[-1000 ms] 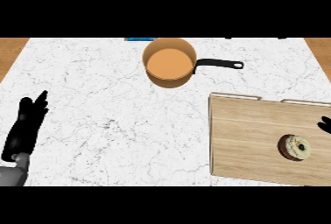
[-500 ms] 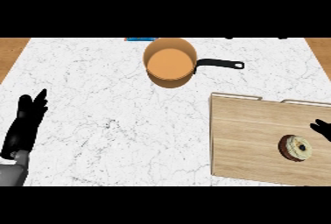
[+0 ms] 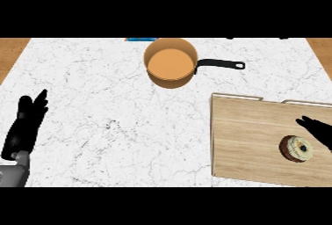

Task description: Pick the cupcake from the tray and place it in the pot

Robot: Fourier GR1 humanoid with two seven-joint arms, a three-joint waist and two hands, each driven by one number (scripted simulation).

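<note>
The cupcake (image 3: pixel 297 148), brown with pale frosting, lies on the wooden tray (image 3: pixel 253 140) at the right of the counter. My right hand (image 3: pixel 318 129) comes in from the right edge with straight fingers, its tips just above and to the right of the cupcake, apart from it. An orange pot (image 3: pixel 171 63) with a black handle (image 3: pixel 220 65) stands at the far middle of the counter; nothing shows inside it. At the left edge my left hand (image 3: pixel 24 125) rests open, fingers up.
The white marble counter (image 3: pixel 117 114) spreads between the tray and the left hand. A small blue object (image 3: pixel 139 39) peeks in at the far edge beside the pot. Wooden strips show at both far corners.
My right hand has moved further in from the right edge, left across the tray. The left hand, the pot and the cupcake stay where they were.
</note>
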